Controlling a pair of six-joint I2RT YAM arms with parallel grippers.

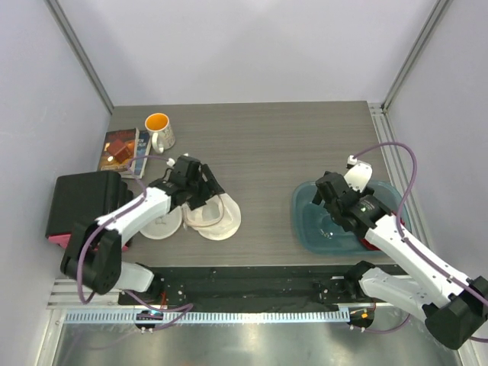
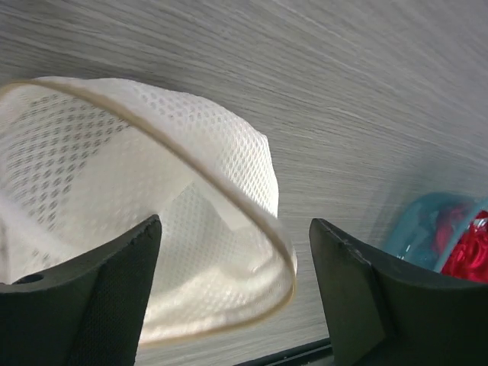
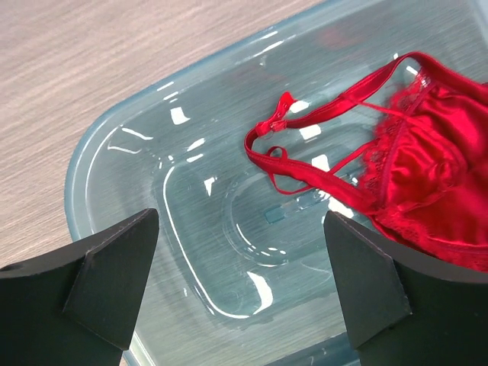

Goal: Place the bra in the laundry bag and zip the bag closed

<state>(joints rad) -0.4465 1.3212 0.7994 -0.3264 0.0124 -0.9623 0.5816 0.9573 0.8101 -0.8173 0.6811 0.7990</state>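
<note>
The laundry bag [image 1: 216,219] is a white mesh pouch lying open on the table at left, its tan zipper rim [image 2: 252,213] showing in the left wrist view. My left gripper [image 1: 203,191] is open right over the bag's back edge; in its wrist view the mesh dome [image 2: 152,198] lies between and beyond the jaws, not gripped. The red bra [image 3: 427,175] lies in the right part of a clear blue tray [image 3: 137,130]. My right gripper [image 3: 240,216] is open and empty above the tray's bare middle, left of the bra. In the top view the bra [image 1: 371,242] peeks out beside the right arm.
A white mug with orange inside [image 1: 158,130] and a book [image 1: 122,150] stand at the back left. A black box [image 1: 84,200] sits at the left edge. The blue tray [image 1: 309,229] is at right, near the table's side rail.
</note>
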